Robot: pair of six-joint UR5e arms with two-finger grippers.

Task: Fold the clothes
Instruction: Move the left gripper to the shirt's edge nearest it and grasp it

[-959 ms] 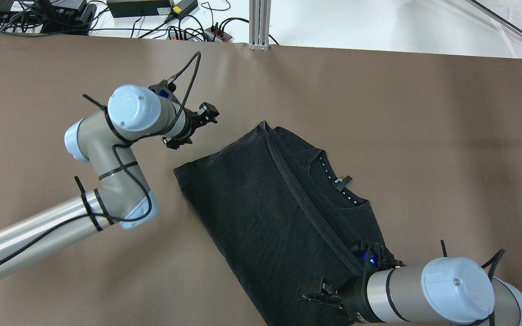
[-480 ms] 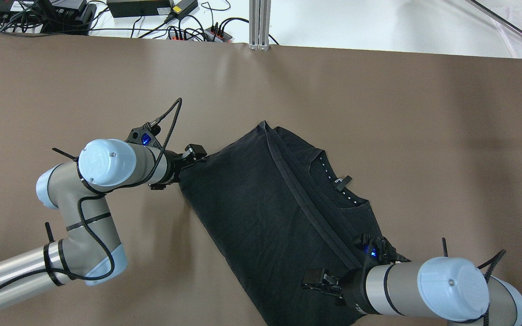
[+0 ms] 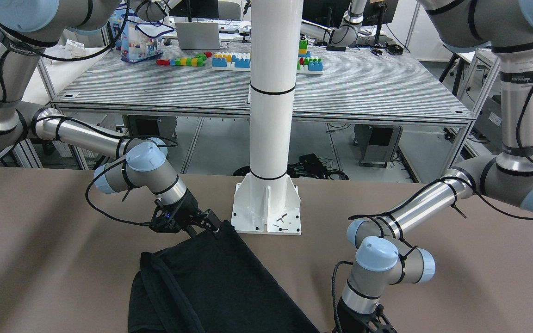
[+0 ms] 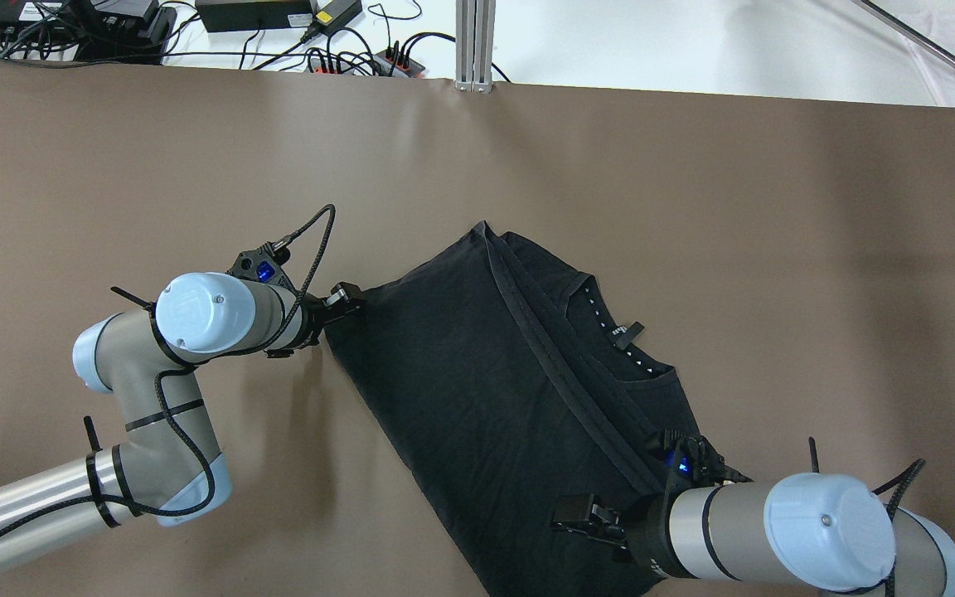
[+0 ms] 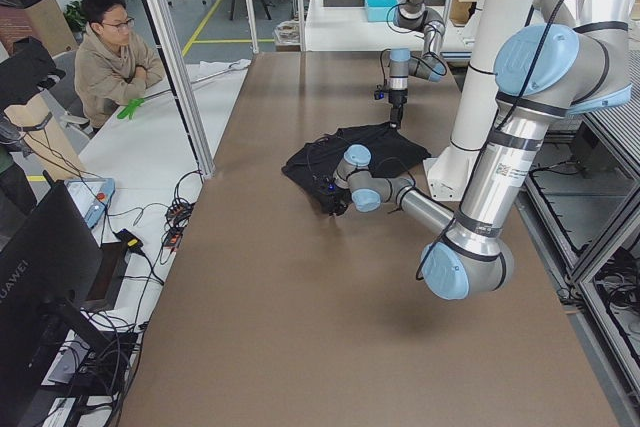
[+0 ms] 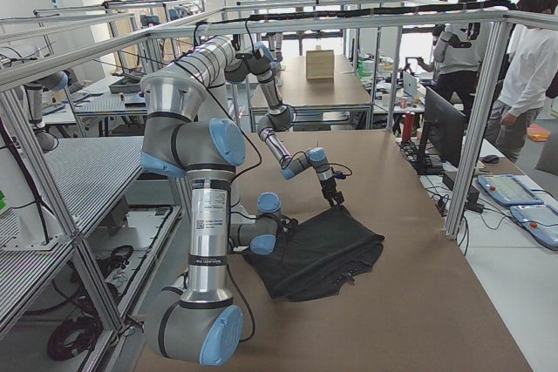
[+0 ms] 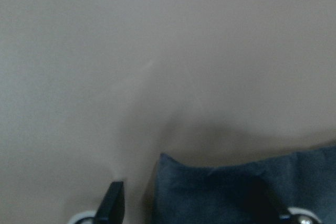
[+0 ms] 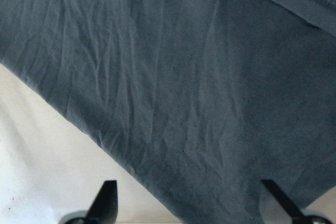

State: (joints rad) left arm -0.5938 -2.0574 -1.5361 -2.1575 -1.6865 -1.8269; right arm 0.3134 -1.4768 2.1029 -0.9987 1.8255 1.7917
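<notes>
The clothes (image 4: 486,373) are one black garment, folded and lying askew on the brown table (image 4: 734,207); its neckline with a label shows at the right. My left gripper (image 4: 341,300) is low at the garment's left corner. In the left wrist view it is open (image 7: 199,211), with the corner of the cloth (image 7: 236,192) between its fingertips. My right gripper (image 4: 579,518) hovers over the garment's near edge. The right wrist view shows it open (image 8: 191,203) above wrinkled fabric (image 8: 184,77). From across the table the right gripper (image 3: 208,222) is at the cloth's (image 3: 211,277) top corner.
The white pillar's base plate (image 3: 266,208) stands on the table's robot side, just beside the garment. An aluminium post (image 4: 474,41), cables and power strips (image 4: 320,50) lie beyond the far edge. A person (image 5: 115,47) sits past that edge.
My left arm has swung toward me and down, bringing its gripper from open table behind the garment to the garment's left corner. The right arm has hardly moved.
</notes>
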